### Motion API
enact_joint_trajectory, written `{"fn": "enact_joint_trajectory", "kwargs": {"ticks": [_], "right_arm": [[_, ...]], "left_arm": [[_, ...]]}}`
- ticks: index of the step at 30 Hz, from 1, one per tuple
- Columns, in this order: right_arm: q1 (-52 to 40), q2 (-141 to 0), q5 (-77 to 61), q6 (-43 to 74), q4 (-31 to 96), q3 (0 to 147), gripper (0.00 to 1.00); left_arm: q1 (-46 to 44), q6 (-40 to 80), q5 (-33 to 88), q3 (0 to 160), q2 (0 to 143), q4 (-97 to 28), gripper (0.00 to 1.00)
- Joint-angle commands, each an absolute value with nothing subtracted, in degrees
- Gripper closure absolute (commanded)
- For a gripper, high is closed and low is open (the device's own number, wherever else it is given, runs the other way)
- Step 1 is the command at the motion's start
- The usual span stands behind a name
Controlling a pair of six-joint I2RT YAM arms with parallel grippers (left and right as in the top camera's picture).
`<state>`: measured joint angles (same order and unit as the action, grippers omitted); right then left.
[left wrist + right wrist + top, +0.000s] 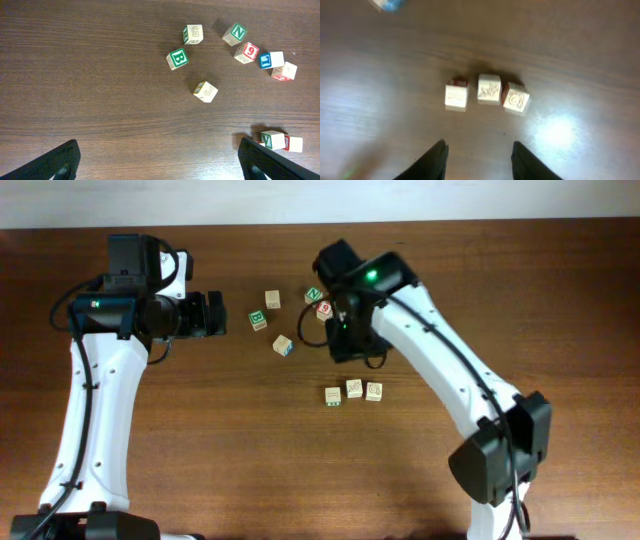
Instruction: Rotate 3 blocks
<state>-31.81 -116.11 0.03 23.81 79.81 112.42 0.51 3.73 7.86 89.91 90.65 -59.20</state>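
Note:
Three pale blocks lie in a row on the table: the left one [333, 395] with green print, the middle one [354, 388], and the right one [373, 391]. The right wrist view shows them side by side as left block [456, 96], middle block [489, 89] and right block [516, 98]. My right gripper [479, 152] hovers short of the row, open, with only bare wood between its fingers. In the overhead view the right gripper [348, 348] is just behind the row. My left gripper [215, 313] is wide open over bare wood, its fingers [60, 160] far apart.
Loose cubes lie behind the row: a green B cube [177, 58], a "5" cube [193, 34], a "J" cube [205, 91], a green N cube [235, 34], a red "6" cube [246, 52] and a blue L cube [271, 60].

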Motion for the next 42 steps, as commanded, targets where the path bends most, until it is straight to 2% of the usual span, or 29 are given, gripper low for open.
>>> {"fn": "enact_joint_trajectory", "kwargs": {"ticks": [1, 4, 6, 9, 14, 32, 38, 42], "right_arm": [[-28.64, -115.74, 0.64, 25.56, 70.46, 102.59, 0.57], [-25.71, -115.77, -4.8, 22.26, 58.17, 93.73, 0.58], [-25.47, -115.77, -7.55, 21.89, 51.88, 88.88, 0.68], [-26.65, -115.85, -7.49, 21.93, 46.0, 83.83, 0.78], [-26.98, -115.87, -5.91, 25.23, 41.28, 78.76, 0.87], [-26.63, -115.74, -11.44, 24.01, 43.44, 79.64, 0.87], [-18.24, -114.24, -11.42, 19.97, 60.16, 95.29, 0.87], [-17.19, -114.78, -11.42, 18.24, 60.1, 90.87, 0.87]], "left_arm": [[0.54, 4.08, 7.44, 91.13, 91.07, -59.27, 0.01], [0.54, 4.08, 7.44, 91.13, 91.07, -59.27, 0.01], [0.54, 4.08, 7.44, 91.13, 91.07, -59.27, 0.01], [0.54, 4.08, 7.44, 91.13, 91.07, -59.27, 0.01], [0.54, 4.08, 7.44, 91.13, 91.07, -59.27, 0.01], [0.54, 4.08, 7.44, 91.13, 91.07, -59.27, 0.01], [0.54, 4.08, 7.44, 91.13, 91.07, -59.27, 0.01], [0.54, 4.08, 7.44, 91.13, 91.07, -59.27, 0.01]]}}
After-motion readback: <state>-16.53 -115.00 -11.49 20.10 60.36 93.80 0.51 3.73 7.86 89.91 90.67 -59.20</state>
